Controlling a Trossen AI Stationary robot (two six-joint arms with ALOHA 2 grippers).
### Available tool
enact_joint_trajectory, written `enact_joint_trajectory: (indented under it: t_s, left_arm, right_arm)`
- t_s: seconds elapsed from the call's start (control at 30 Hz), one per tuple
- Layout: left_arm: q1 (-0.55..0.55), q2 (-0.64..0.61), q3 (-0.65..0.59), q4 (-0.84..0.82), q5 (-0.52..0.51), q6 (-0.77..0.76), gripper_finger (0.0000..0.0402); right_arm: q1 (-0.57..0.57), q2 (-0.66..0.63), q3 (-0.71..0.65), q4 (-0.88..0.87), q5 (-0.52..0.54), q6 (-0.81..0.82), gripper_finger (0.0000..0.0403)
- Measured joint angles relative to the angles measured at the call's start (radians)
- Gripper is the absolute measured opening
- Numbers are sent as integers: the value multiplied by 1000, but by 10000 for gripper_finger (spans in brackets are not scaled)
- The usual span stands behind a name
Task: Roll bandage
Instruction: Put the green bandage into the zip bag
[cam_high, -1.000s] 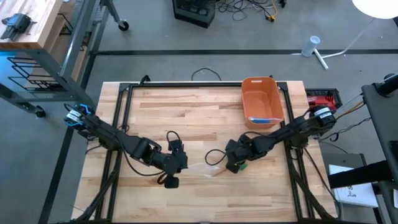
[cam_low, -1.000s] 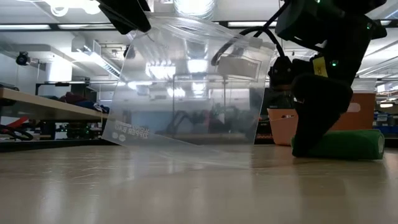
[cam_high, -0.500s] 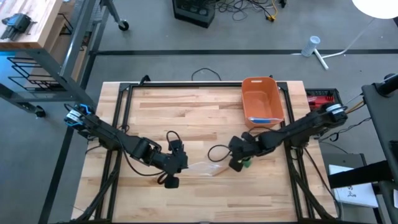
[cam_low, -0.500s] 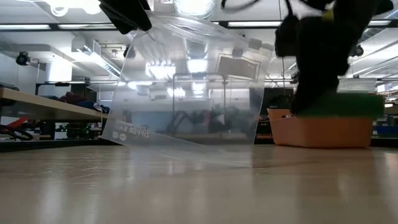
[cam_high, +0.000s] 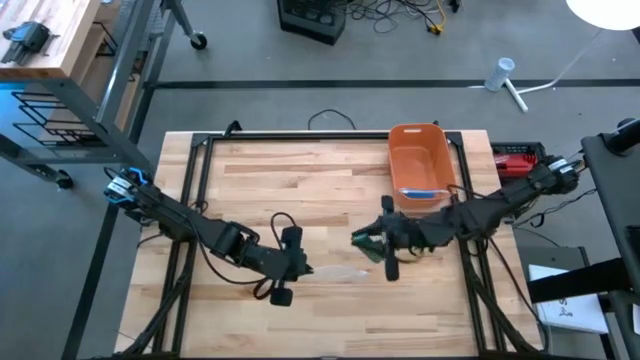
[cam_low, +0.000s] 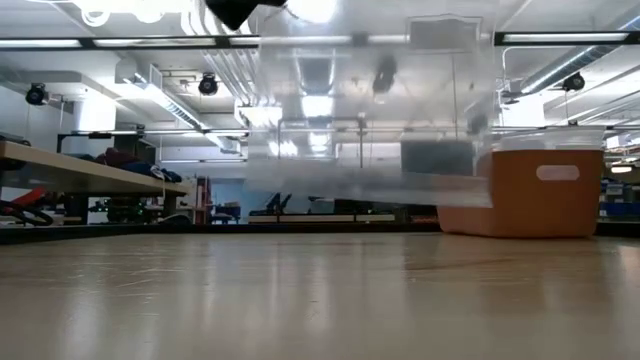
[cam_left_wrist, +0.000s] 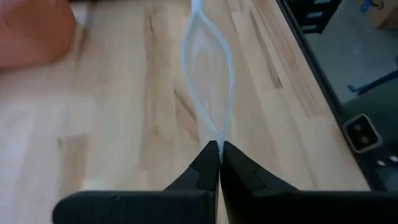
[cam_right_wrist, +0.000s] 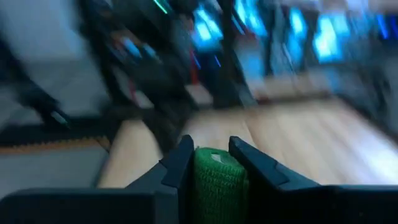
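A clear plastic zip bag (cam_low: 370, 130) hangs above the table, its lower edge (cam_low: 370, 188) clear of the wood. From above the bag (cam_high: 337, 272) shows as a thin strip at the middle front. My left gripper (cam_high: 298, 266) is shut on its left end. In the left wrist view the bag's mouth (cam_left_wrist: 208, 74) gapes in a lens shape. My right gripper (cam_high: 364, 241) is shut on a green bandage roll (cam_right_wrist: 217, 182), in the air just right of and behind the bag. The roll also shows in the high view (cam_high: 370, 244). My left gripper pinches the bag's edge (cam_left_wrist: 219, 138) between its two shut fingers, slanting down, from the table's left. The bag is lifted clear and reaches away from the fingers toward the right, its two walls parted beyond the pinch. My right gripper pinches the green roll's two sides (cam_right_wrist: 198, 177) between its two fingers, the roll's end (cam_right_wrist: 216, 159) facing forward. The fingers come level from the table's right and point left. The roll is lifted clear of the table.
An orange bin (cam_high: 420, 165) stands at the back right of the table, behind my right arm; it also shows in the low view (cam_low: 545, 195). Bare wood (cam_high: 250, 180) lies at the left and far side. Cables trail from both arms.
My right gripper has lifted the green roll off the table, turned to point left, and gone toward the bag. My left gripper has raised the bag: its lower edge has left the table, and the bag now hangs level instead of leaning.
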Motion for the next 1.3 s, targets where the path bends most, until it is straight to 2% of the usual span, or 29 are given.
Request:
enact_joint_trajectory:
  t_s: [0.17,0.23,0.33,0.53,0.63,0.87,1.13,1.3]
  left_arm:
    - [0,3,-4,87,-42,119,0]
    - [0,6,-9,166,-42,185,0]
    - [0,19,-21,288,-42,255,0]
    - [2,45,-24,327,-45,276,0]
    - [3,48,-24,333,-51,308,0]
    - [1,51,-24,378,-51,340,0]
    - [-8,51,-24,390,-48,365,0]
    - [-8,51,-24,392,-8,374,0]
  right_arm:
    - [60,51,-12,362,-104,-292,87]
    - [65,86,-11,474,-191,-348,87]
    - [64,139,-3,552,-290,-390,89]
    - [64,225,59,555,-290,-441,85]
    - [66,234,91,499,-295,-472,88]
    - [66,233,103,450,-298,-489,100]
    - [66,233,101,388,-297,-489,92]
    - [69,219,105,350,-237,-522,86]
